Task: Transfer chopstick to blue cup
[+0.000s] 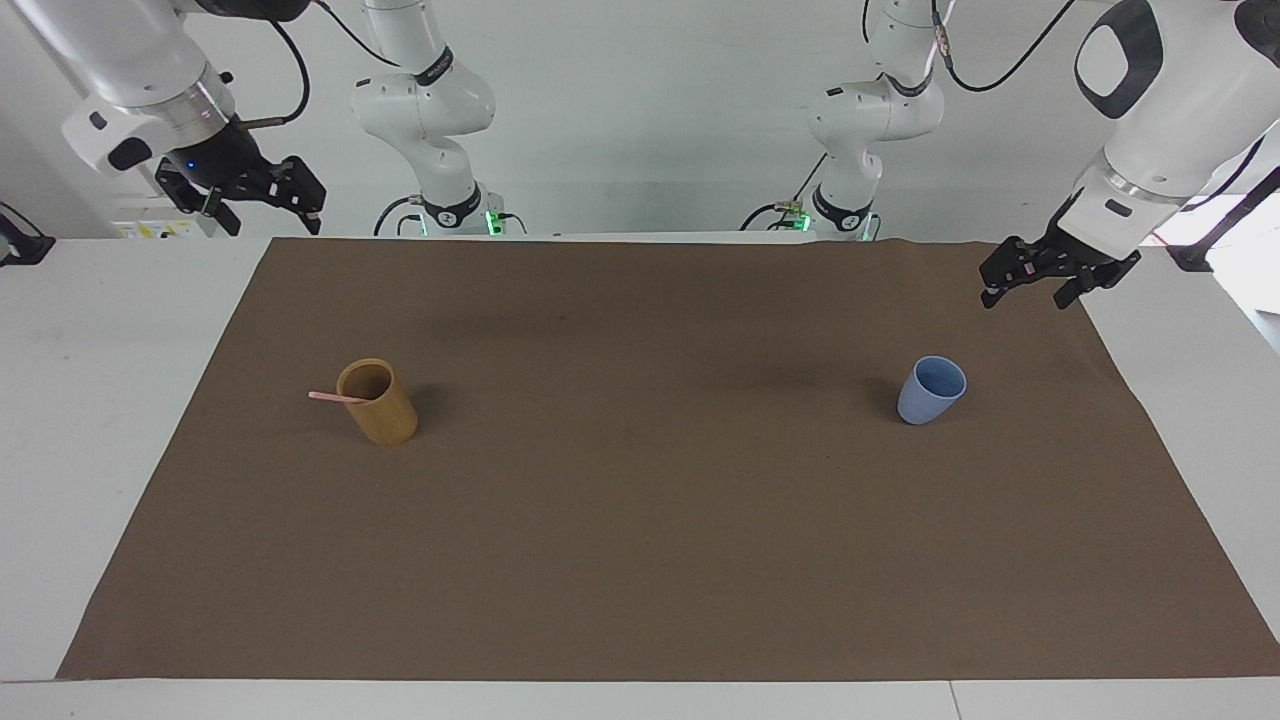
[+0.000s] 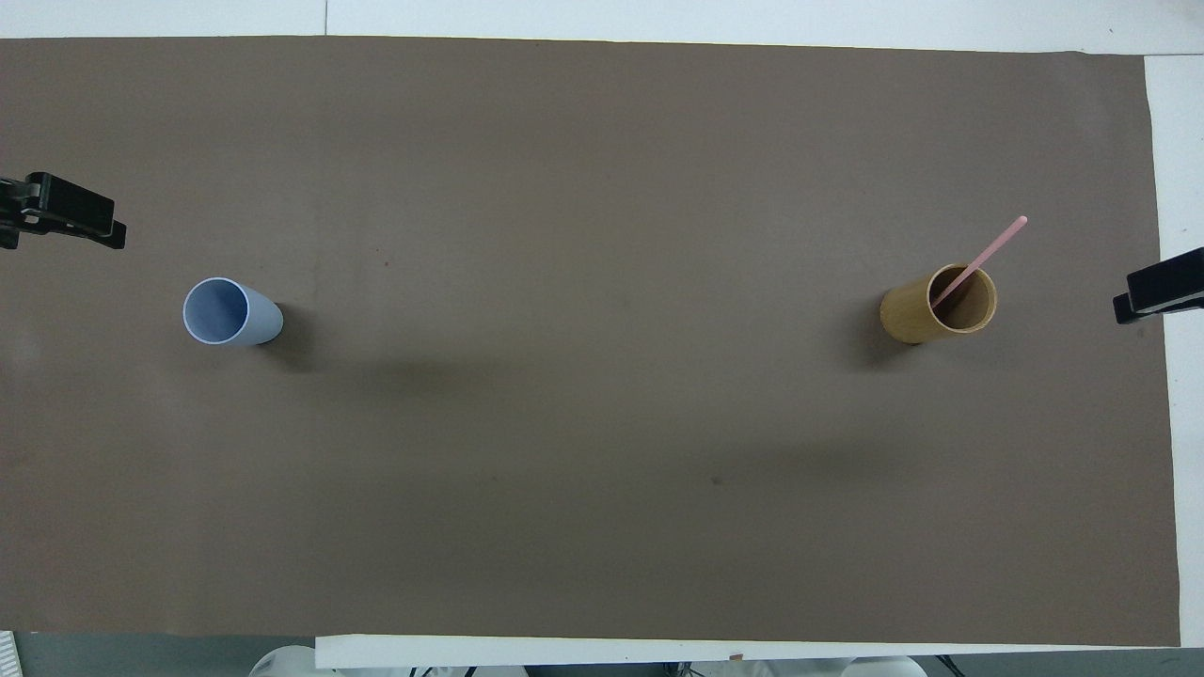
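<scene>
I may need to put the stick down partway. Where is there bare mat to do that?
The widest bare stretch of brown mat lies between the tan cup, which holds the pink chopstick, and the blue cup. Nothing is crowded. The right gripper and left gripper hang over the mat's two ends.

Glossy white rounded arm shells, dark bands at joints. Black cables looping off upper links. Black left gripper and black right gripper, silver wrist rings above. Green lights glowing at bases.
</scene>
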`<act>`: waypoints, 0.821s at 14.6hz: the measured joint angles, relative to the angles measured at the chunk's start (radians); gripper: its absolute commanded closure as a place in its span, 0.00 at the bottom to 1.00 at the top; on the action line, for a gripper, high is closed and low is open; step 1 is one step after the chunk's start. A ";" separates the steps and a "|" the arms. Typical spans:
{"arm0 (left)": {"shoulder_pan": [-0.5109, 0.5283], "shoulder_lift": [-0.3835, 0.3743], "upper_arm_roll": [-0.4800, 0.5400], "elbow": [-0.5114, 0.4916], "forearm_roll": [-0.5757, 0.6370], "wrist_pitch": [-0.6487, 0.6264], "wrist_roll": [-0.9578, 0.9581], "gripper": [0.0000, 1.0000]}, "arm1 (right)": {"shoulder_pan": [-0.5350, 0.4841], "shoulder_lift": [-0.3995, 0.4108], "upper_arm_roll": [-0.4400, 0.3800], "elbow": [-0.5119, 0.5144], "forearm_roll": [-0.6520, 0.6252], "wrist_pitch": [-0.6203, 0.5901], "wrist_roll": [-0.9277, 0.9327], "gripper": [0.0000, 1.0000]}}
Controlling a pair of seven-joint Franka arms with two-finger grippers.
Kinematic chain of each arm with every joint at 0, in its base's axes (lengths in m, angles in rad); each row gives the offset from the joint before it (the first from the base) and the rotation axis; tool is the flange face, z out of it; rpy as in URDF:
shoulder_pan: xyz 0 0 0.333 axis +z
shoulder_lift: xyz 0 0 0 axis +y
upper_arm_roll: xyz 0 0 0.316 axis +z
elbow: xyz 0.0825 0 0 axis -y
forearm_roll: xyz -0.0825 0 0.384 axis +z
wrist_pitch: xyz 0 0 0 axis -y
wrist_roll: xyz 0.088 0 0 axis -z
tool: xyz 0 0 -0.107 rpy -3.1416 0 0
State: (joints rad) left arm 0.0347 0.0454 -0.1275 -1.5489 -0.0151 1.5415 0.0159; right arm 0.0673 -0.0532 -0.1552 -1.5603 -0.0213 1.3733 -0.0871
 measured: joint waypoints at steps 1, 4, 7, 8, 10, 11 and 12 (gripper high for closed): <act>0.000 0.000 0.000 -0.001 0.000 0.000 0.000 0.00 | 0.000 -0.006 0.000 -0.014 0.000 0.010 0.000 0.00; 0.000 -0.002 0.000 -0.007 0.000 -0.001 0.002 0.00 | 0.000 -0.015 0.000 -0.023 0.000 0.018 0.000 0.00; -0.001 -0.028 -0.004 -0.074 -0.001 0.012 0.039 0.02 | 0.003 -0.017 0.000 -0.024 0.000 0.020 0.000 0.00; -0.001 -0.049 -0.004 -0.129 -0.002 0.059 0.032 0.02 | 0.004 -0.017 0.000 -0.024 0.000 0.020 0.000 0.00; 0.000 -0.092 -0.002 -0.275 -0.002 0.243 0.006 0.02 | 0.004 -0.017 0.001 -0.024 0.000 0.020 0.000 0.00; 0.001 -0.100 -0.001 -0.343 -0.002 0.311 -0.012 0.02 | 0.004 -0.018 0.001 -0.025 0.000 0.020 0.000 0.00; 0.000 -0.099 -0.002 -0.397 -0.002 0.355 -0.034 0.02 | 0.004 -0.018 0.001 -0.025 0.000 0.020 0.000 0.00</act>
State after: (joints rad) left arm 0.0352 -0.0536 -0.1291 -1.9455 -0.0169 1.8967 -0.0179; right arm 0.0717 -0.0709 -0.1545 -1.5853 -0.0213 1.3932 -0.0871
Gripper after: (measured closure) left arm 0.013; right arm 0.000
